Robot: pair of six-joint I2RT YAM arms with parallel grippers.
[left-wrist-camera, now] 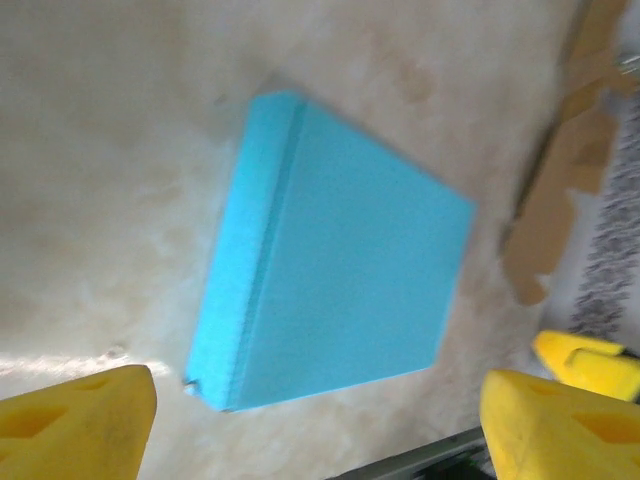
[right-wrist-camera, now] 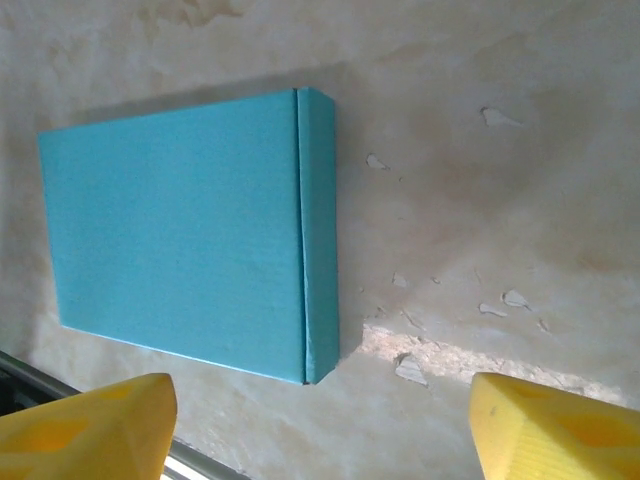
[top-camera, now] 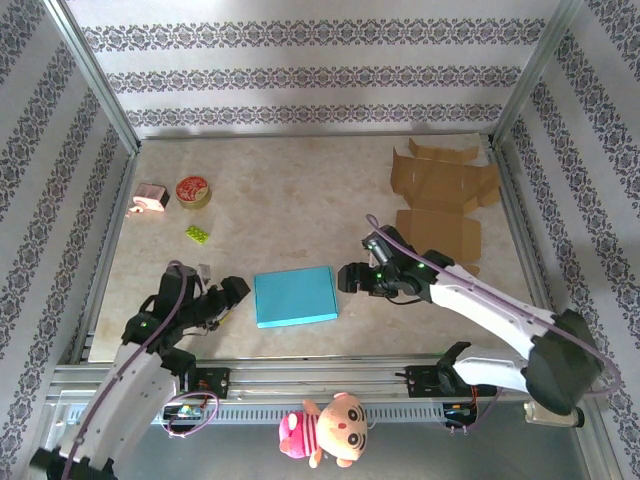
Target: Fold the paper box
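Clutter is thin close to the arms: a pink plush doll (top-camera: 325, 430) lies on the near rail (top-camera: 330, 378) between the two arm bases, clear of both. Just beyond the rail, near the middle of the table (top-camera: 300, 190), the blue paper box (top-camera: 295, 296) lies flat and closed, its broad face up, with one narrow side panel showing in the left wrist view (left-wrist-camera: 335, 265) and in the right wrist view (right-wrist-camera: 185, 230). Nothing rests on it or stands between it and either gripper. Farther back on the left lie a small green toy brick (top-camera: 198, 234), then a round red-topped tin (top-camera: 192, 191) with a pink and white object (top-camera: 150, 199) just beside it, all well apart from the box. At the far right, flat brown cardboard blanks (top-camera: 440, 190) are spread against the wall. The left arm reaches in low from the near left, and the left gripper (top-camera: 235, 293) points at the box's left edge, close to it but apart; its yellow fingers (left-wrist-camera: 80, 420) stand wide with nothing between them. The right arm stretches in from the near right, elbow bent, with the right gripper (top-camera: 350, 277) just beside the box's right edge and likewise not touching; its fingers (right-wrist-camera: 560, 425) are also spread wide and hold nothing.
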